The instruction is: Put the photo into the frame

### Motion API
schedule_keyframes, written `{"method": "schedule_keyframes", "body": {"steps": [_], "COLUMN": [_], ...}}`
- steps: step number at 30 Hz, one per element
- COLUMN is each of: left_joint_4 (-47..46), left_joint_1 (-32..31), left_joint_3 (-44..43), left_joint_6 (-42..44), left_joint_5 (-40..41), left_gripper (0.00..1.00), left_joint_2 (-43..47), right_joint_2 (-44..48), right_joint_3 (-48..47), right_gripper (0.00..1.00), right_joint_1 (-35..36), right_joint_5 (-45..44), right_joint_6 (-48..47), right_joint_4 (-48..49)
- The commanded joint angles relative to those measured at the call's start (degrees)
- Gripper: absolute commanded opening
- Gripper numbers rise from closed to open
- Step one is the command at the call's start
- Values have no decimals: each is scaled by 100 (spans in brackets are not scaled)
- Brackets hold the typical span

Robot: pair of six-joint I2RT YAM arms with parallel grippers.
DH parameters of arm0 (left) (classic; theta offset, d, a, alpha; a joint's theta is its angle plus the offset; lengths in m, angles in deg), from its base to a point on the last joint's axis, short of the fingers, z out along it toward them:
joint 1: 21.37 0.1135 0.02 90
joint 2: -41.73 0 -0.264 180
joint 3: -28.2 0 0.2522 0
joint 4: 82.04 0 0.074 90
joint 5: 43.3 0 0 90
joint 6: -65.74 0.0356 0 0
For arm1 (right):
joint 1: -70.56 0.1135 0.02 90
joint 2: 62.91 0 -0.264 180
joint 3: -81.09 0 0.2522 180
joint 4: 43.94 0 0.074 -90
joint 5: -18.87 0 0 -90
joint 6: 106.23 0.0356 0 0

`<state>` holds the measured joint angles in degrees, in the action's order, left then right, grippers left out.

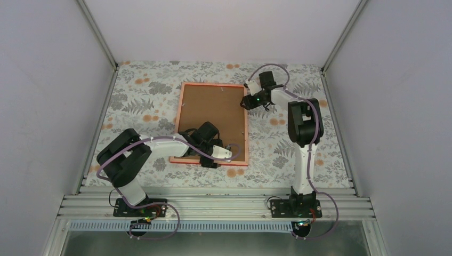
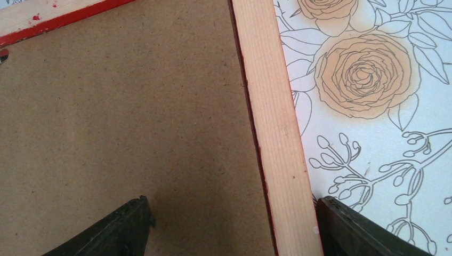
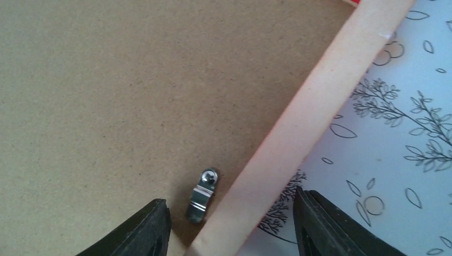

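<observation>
Floral tablecloth (image 1: 138, 90) holds the red rectangular wooden frame (image 1: 178, 120) face down. Left gripper (image 2: 233, 213) and right gripper (image 3: 230, 213) gape empty; their fingers straddle the frame's edges.

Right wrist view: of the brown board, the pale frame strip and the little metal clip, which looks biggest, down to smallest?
1. brown backing board, filling most of the view
2. frame, only one pale strip of it showing
3. metal clip, clearly the smallest
</observation>
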<state>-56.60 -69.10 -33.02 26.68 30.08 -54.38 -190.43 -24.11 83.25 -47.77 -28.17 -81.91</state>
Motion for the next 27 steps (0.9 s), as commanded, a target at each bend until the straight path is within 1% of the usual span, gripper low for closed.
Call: {"method": "schedule_keyframes", "body": {"steps": [1, 5, 9, 12, 15, 18, 22, 24, 27], "left_joint_4": [57, 210, 783, 1211, 1374, 1272, 1042, 1084, 1059], "left_joint_1": [71, 261, 621, 849, 943, 949, 934, 889, 809], "left_joint_3": [0, -173, -203, 12, 339, 504, 373, 276, 361], "left_joint_6": [7, -112, 100, 425, 658, 628, 143, -151, -371], "left_joint_5": [79, -90, -506, -530, -375, -209, -76, -108, -68], "left_gripper": [77, 78, 80, 80, 80, 80, 78, 78, 78], "left_joint_2": [-67, 529, 1300, 1690, 1943, 1982, 1678, 1520, 1438], "right_joint_2": [-12, 349, 999, 1397, 1800, 2017, 2094, 2227, 2646], "right_joint_3": [152, -18, 65, 262, 740, 1203, 1649, 1922, 2527], "right_gripper": [58, 59, 62, 62, 58, 54, 46, 44, 42], "right_joint_1": [119, 65, 45, 53, 132, 314, 574, 694, 761], "right_joint_5": [-4, 29, 253, 840, 1510, 2022, 2364, 2422, 2226], "right_joint_6": [0, -95, -385, -563, -635, -693, -707, -876, -1272], "right_joint_4": [-482, -697, -824, -1080, -1248, -1357, -1384, -1345, -1097]}}
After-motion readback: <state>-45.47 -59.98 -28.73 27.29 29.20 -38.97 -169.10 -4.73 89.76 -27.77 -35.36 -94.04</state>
